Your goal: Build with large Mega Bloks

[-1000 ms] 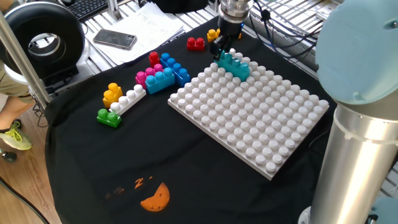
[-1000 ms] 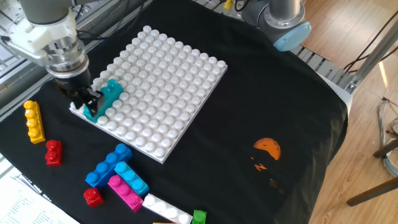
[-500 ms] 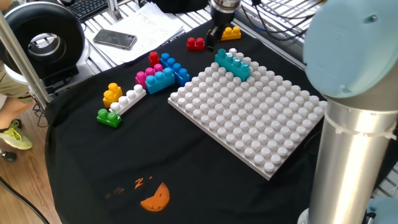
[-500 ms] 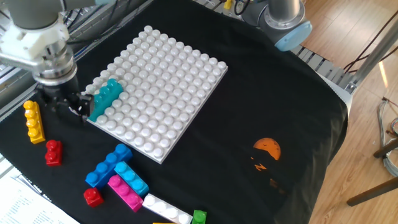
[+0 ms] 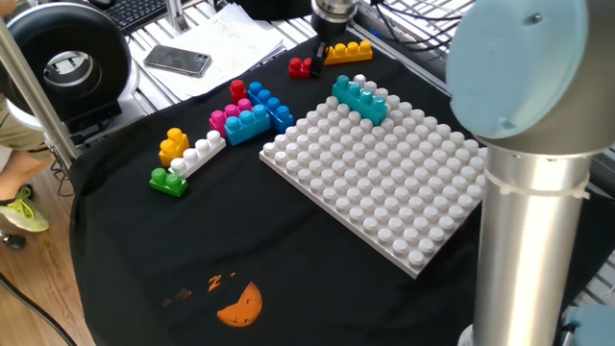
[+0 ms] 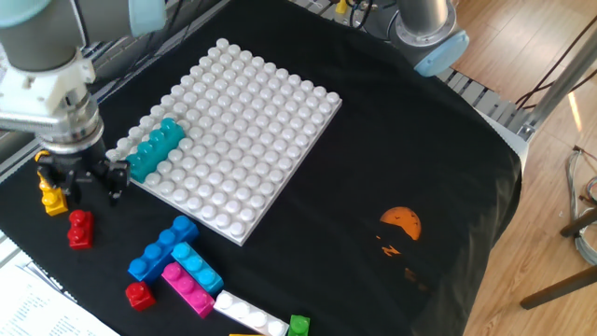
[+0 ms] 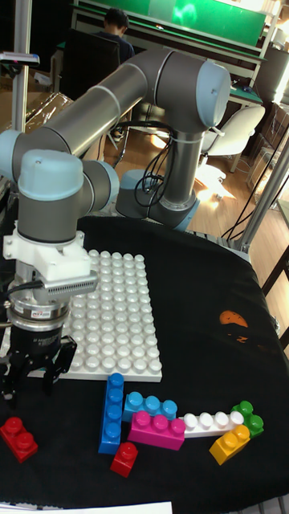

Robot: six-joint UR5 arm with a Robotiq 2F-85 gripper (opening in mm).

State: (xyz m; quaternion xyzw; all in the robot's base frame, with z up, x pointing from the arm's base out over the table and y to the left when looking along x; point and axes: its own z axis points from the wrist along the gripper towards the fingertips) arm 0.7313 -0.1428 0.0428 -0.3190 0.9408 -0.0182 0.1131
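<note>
Gripper (image 6: 82,179) spread wide, empty, above small red studded plastic brick (image 6: 48,187). Probably light, rigid, slick; best pinched across flat long sides, mid-length.

One fixed view looked down across the table from the side beside the arm's base. The other faced it from opposite. The tall view stood low and close. All shared the white baseplate (image 5: 382,175).
</note>
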